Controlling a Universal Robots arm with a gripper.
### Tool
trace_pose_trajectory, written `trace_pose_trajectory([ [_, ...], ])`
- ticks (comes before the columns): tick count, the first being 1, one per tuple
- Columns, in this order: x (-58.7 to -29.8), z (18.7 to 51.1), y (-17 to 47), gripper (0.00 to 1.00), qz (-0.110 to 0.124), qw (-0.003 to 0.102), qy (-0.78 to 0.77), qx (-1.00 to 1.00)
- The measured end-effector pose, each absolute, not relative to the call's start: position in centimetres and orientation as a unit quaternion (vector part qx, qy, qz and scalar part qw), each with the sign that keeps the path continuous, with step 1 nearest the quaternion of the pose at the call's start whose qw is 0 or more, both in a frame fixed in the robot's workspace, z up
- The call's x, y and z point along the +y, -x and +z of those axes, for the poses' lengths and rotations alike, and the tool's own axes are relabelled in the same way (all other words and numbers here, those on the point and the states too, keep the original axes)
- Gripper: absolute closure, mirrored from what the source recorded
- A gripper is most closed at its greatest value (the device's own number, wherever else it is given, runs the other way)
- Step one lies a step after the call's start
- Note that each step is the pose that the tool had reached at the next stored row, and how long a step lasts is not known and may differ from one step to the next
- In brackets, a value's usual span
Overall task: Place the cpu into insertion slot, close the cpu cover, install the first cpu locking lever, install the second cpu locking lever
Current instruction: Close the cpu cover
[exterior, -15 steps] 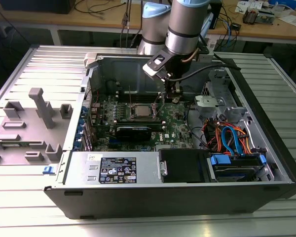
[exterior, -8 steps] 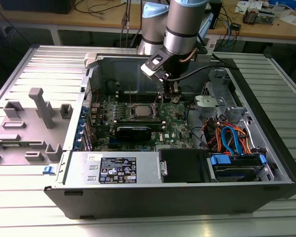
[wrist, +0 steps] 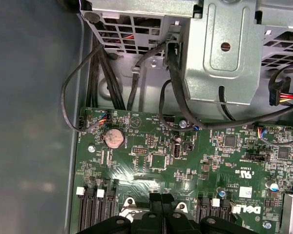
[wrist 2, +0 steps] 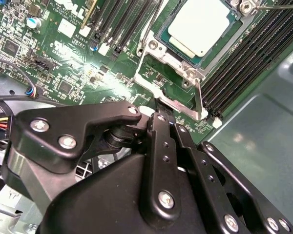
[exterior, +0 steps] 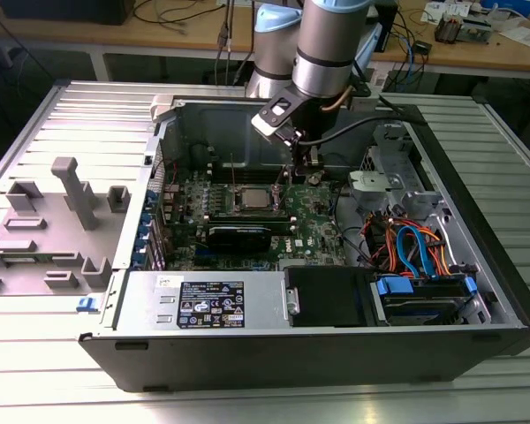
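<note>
cpu [wrist 2: 200, 24] sits in the insertion slot [wrist 2: 190, 72], mid-motherboard [wrist 2: 88, 73]. Gripper [wrist 2: 158, 114] is pinched narrow, tips at the open cpu cover [wrist 2: 178, 105]'s free edge. I'd press down slow and square so the cover doesn't skew.

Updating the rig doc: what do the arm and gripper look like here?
The silver-grey cylindrical robot arm has tube segments with light blue joint caps, and a thin black cable loops off its wrist. The matte black gripper is built of flat linkage bars pinned with silver screws on a bulky black body.
</note>
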State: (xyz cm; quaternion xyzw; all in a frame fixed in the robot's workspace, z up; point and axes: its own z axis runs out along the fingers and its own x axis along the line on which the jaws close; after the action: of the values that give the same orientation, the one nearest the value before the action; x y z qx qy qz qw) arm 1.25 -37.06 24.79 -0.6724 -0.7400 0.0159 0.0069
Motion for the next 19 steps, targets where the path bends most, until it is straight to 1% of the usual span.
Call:
trace_pose_trajectory([
  [19,-37.1,24.8,0.6,0.89,0.016,0.007,0.672,-0.74],
])
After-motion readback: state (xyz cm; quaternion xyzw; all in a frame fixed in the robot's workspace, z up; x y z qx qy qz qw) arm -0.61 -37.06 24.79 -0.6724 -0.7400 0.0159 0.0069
